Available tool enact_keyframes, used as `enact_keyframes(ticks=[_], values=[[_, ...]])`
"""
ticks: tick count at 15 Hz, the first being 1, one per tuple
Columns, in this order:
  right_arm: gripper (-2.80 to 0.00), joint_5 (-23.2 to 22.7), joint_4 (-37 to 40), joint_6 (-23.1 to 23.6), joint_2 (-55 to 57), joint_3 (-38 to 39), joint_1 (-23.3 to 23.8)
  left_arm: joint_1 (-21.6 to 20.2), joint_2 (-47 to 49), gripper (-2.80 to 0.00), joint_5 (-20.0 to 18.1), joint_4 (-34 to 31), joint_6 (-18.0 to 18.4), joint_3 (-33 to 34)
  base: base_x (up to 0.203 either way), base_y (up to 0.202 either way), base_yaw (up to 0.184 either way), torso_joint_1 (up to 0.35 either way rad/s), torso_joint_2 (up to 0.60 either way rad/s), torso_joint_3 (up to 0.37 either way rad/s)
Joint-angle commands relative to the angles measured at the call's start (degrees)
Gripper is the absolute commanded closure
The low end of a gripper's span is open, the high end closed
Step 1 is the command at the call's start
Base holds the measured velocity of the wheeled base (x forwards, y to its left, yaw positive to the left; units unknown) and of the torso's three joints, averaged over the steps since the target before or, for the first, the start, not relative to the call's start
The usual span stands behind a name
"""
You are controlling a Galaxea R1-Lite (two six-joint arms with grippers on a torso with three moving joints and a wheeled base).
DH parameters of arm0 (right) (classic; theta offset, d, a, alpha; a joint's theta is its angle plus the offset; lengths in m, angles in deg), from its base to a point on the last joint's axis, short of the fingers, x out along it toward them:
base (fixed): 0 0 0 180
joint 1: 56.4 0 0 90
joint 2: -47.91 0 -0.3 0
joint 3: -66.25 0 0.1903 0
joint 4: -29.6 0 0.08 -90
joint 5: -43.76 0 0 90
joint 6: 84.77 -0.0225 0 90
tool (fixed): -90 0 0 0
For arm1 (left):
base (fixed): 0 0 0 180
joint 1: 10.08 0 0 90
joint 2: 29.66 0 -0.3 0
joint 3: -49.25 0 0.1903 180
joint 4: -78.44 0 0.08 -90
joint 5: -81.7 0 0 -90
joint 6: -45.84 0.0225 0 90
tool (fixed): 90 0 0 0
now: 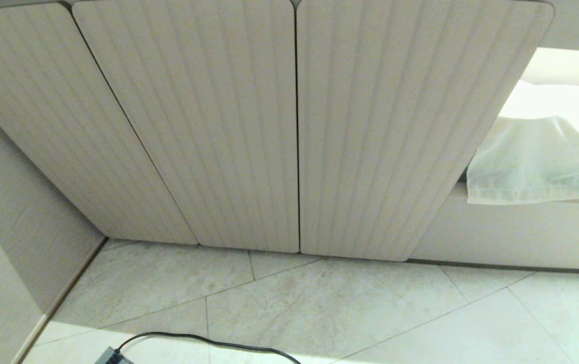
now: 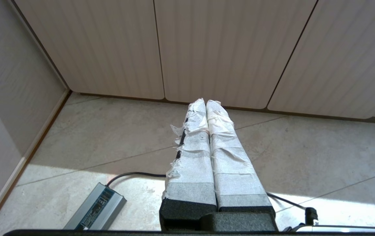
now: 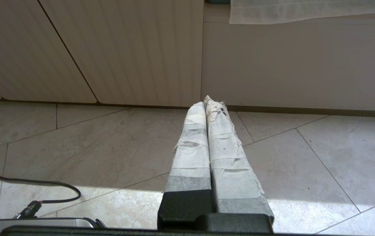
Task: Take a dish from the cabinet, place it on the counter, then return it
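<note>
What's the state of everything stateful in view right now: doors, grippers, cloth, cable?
cabinet: all three ribbed doors shut, inside hidden, no dish in view.
left gripper: shut, empty, above the floor tiles in front of the doors.
right gripper: shut, empty, above the floor tiles near the plain panel.
white cloth: draped over a ledge right of the doors.
black cable: lying loose on the floor, running to a grey box.

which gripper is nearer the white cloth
Right. The right gripper points at the floor below the white cloth; the left gripper faces the cabinet doors, no cloth in its view.
</note>
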Motion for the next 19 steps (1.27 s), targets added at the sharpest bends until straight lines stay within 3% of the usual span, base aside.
enact_keyframes(ticks=[1, 19], values=[[0.00, 0.0, 0.0, 0.0, 0.1, 0.0, 0.0, 0.0, 0.0, 0.00, 0.0, 0.0, 0.0, 0.0, 0.000, 0.000, 0.000, 0.000, 0.00, 0.000], [0.00, -0.1, 0.0, -0.7, 0.1, 0.0, 0.0, 0.0, 0.0, 0.00, 0.0, 0.0, 0.0, 0.0, 0.000, 0.000, 0.000, 0.000, 0.00, 0.000]])
